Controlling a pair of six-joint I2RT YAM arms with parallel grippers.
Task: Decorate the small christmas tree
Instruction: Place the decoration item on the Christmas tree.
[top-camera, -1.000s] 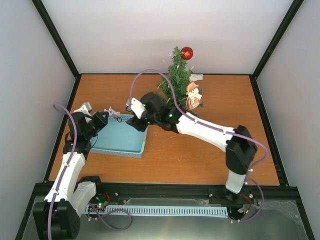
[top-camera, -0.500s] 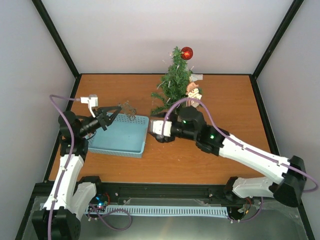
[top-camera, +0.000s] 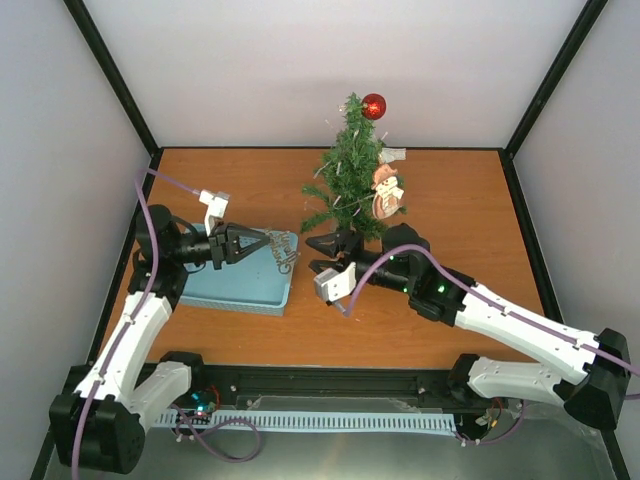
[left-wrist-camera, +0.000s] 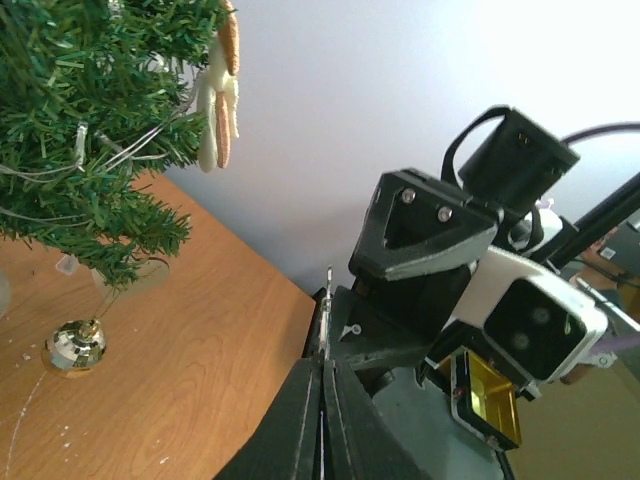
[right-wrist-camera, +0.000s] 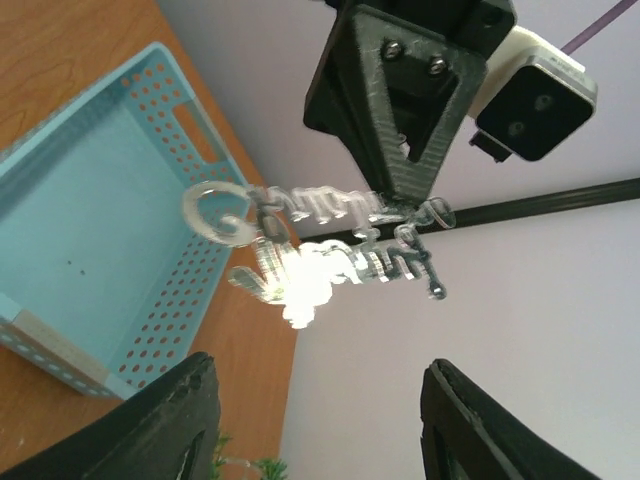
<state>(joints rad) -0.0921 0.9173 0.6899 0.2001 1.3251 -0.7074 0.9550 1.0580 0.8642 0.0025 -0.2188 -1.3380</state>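
The small christmas tree (top-camera: 350, 170) stands at the back of the table, with a red ball (top-camera: 373, 106) near its top and a pale figure ornament (top-camera: 385, 192) on its right side. My left gripper (top-camera: 260, 243) is shut on a silver glitter script ornament (top-camera: 284, 249) and holds it in the air over the blue tray's right end. In the left wrist view the ornament (left-wrist-camera: 326, 315) shows edge-on between the shut fingers. My right gripper (top-camera: 322, 254) is open and empty, facing the ornament (right-wrist-camera: 320, 245) from a short distance, not touching it.
The blue perforated tray (top-camera: 225, 287) lies at the left, looking empty in the right wrist view (right-wrist-camera: 90, 240). A small gold ball (left-wrist-camera: 75, 346) hangs from the tree's branches (left-wrist-camera: 80, 120). White walls and a black frame enclose the table.
My left gripper lifted the silver ornament from the tray and carried it right toward the tree. My right arm pulled back from the tray and now faces the ornament with open jaws.
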